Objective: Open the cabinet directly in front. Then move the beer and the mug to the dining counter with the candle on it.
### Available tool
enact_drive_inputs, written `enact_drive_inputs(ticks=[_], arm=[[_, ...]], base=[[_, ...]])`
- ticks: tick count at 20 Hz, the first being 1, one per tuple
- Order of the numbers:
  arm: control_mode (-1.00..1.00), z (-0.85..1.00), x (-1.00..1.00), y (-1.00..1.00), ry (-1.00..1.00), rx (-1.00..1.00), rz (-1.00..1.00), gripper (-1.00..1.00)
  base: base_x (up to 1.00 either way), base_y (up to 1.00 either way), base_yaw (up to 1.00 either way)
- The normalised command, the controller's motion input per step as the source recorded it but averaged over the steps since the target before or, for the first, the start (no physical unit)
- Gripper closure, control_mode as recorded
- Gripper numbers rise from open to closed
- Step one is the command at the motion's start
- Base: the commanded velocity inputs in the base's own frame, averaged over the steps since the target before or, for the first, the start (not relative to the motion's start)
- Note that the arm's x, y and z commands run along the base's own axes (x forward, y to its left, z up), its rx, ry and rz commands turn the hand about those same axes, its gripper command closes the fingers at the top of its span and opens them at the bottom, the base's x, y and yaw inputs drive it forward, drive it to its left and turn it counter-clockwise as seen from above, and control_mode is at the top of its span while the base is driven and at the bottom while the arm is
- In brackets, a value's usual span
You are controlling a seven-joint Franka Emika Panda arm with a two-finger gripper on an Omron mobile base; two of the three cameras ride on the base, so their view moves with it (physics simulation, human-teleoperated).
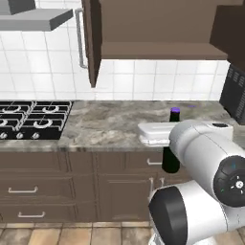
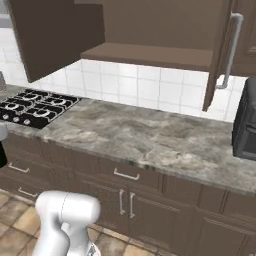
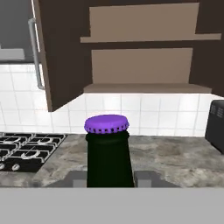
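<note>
So the cabinet (image 2: 150,30) is wide open, both doors swung out. One door sits upper left in the right base view, the other upper right with its silver bar handle (image 2: 229,50) showing. The shelves I can see look bare, which fits, since the beer (image 3: 108,153) is out already.

The hand (image 3: 108,179) is clamped on the beer. In the hand view the neck and purple cap stand upright dead centre, with a finger tip (image 3: 78,178) pressed in on each side low down. Grabbing it by the neck below the cap makes sense to me: the bottle stays vertical so it won't swing.

In the left base view the beer (image 1: 172,143) shows at centre right, tucked behind the arm, its bottom hanging in front of the drawers below the table (image 1: 110,124) edge. So it's carried in the air, not resting on anything. Stove (image 1: 31,119) is off at the left edge.

I can't spot the mug or a candle, so I'd guess the drop-off table is somewhere else and the beer is mid-trip, mug run not yet done.
</note>
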Motion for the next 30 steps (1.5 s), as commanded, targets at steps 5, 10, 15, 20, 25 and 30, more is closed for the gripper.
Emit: enact_drive_inputs(ticks=[5, 10, 15, 20, 25, 30], arm=[[1.0, 0.0, 0.0, 0.0, 0.0, 0.0, 0.0, 1.0], [1.0, 0.0, 0.0, 0.0, 0.0, 0.0, 0.0, 1.0], [1.0, 0.0, 0.0, 0.0, 0.0, 0.0, 0.0, 1.0], [1.0, 0.0, 0.0, 0.0, 0.0, 0.0, 0.0, 1.0], [1.0, 0.0, 0.0, 0.0, 0.0, 0.0, 0.0, 1.0], [1.0, 0.0, 0.0, 0.0, 0.0, 0.0, 0.0, 1.0]], base=[[-0.03, 0.01, 0.97], [0.0, 0.0, 1.0], [0.0, 0.0, 1.0], [0.0, 0.0, 1.0], [0.0, 0.0, 1.0], [0.71, -0.16, 0.68]])
